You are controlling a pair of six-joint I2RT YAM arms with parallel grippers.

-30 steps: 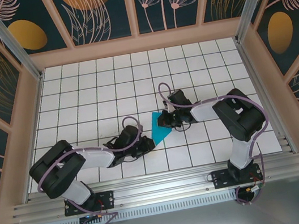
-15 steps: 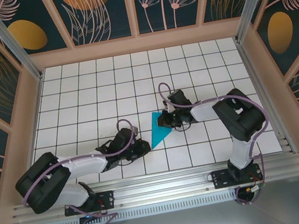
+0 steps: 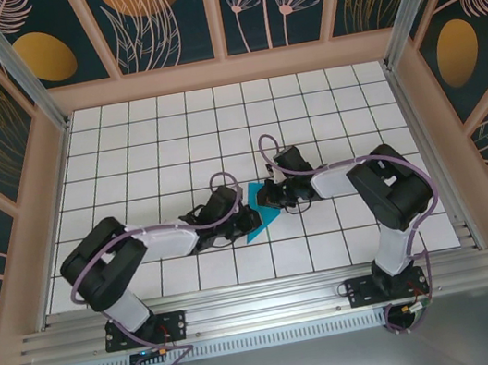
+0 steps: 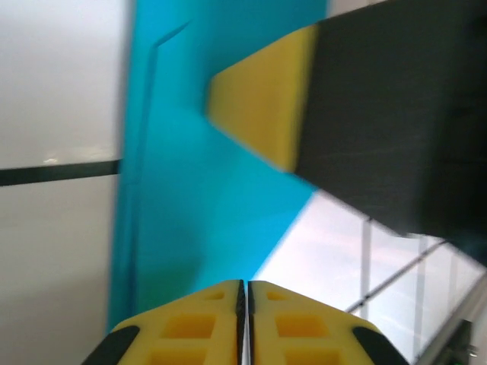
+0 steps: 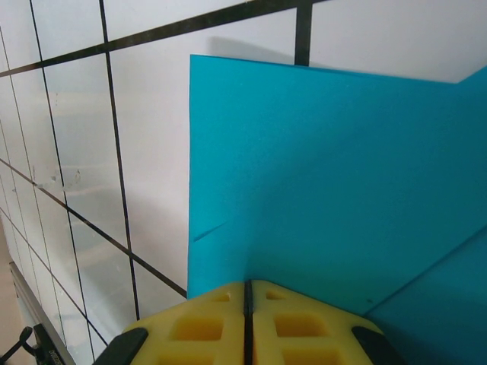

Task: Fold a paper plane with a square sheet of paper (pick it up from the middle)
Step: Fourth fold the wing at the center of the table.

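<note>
Midway | square sheet of paper, frame centre, creased into triangle; plane folds remain | left gripper, right gripper both clenched shut.

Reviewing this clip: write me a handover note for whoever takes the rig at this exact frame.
Left gripper: shut, tips at the left side of the square sheet of paper; I cannot tell if it pinches it.
Right gripper: shut, tips at the paper's far edge, opposite the left one.
Paper: mid-table on the tiled table, between the arms, folded to a rough triangle with layered flaps.
Done: early folds.
Left: the remaining folds; the paper is not yet a slim dart.
</note>
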